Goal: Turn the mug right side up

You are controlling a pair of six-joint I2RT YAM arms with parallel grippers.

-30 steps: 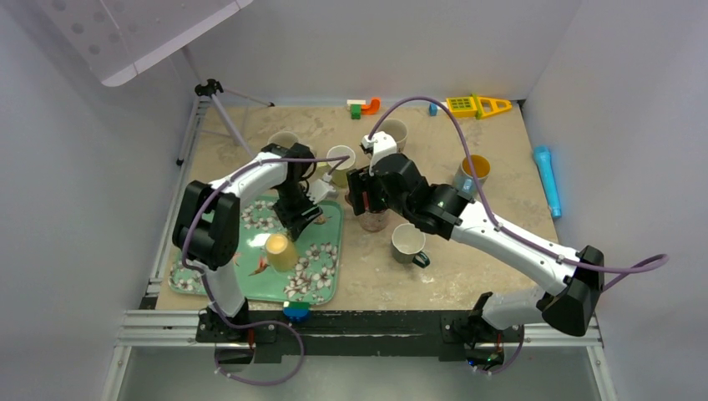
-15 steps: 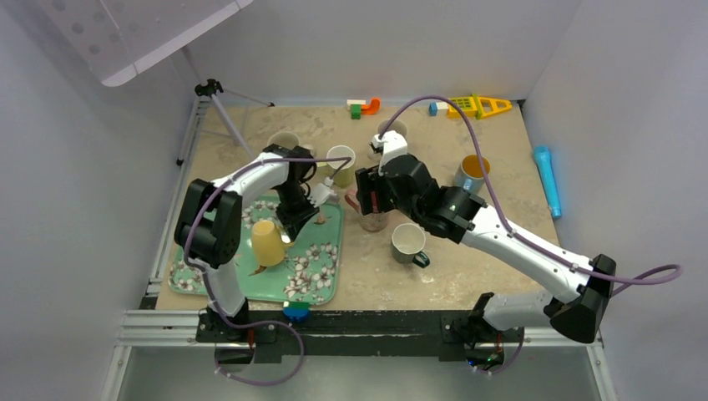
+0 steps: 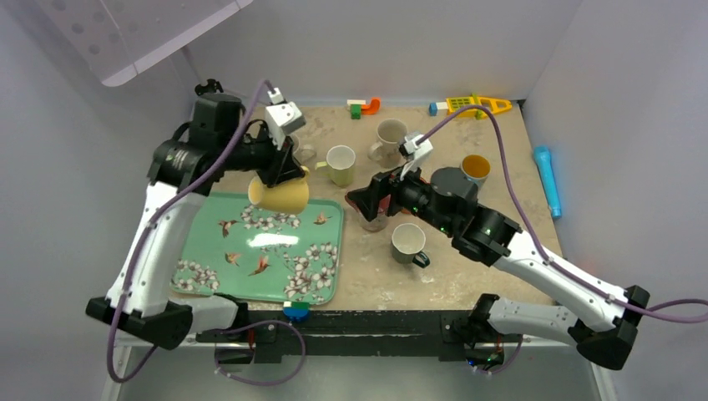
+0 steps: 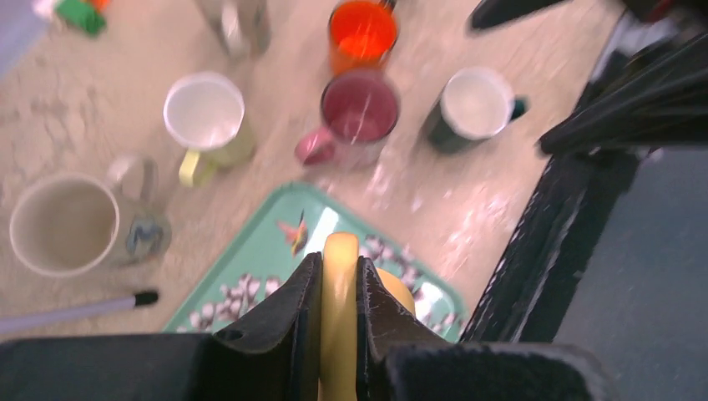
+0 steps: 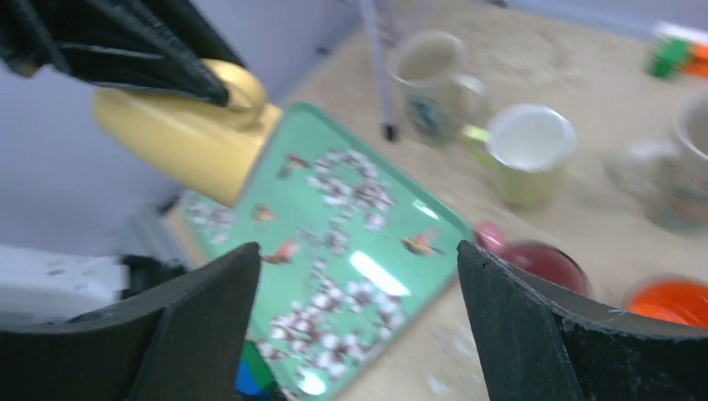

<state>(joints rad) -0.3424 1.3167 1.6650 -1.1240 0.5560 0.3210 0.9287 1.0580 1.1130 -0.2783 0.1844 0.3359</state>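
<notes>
Over far edge of tray (image 3: pixel 250 251), holding yellow mug (image 3: pixel 280 195) lifted, tipped on its side; left fingers (image 4: pixel 284 326) clenched on handle (image 4: pixel 340 284); right fingers (image 5: pixel 200 309) spread, grasping nothing, near red mug (image 4: pixel 361 109); best to roll wrist slowly to rim-up, pinch firm, then lower onto tray.

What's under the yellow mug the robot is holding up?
The flowery green tray lies under the yellow mug, which the left gripper holds in the air by its handle. From above, the mug hides the tray edge right below it.
</notes>
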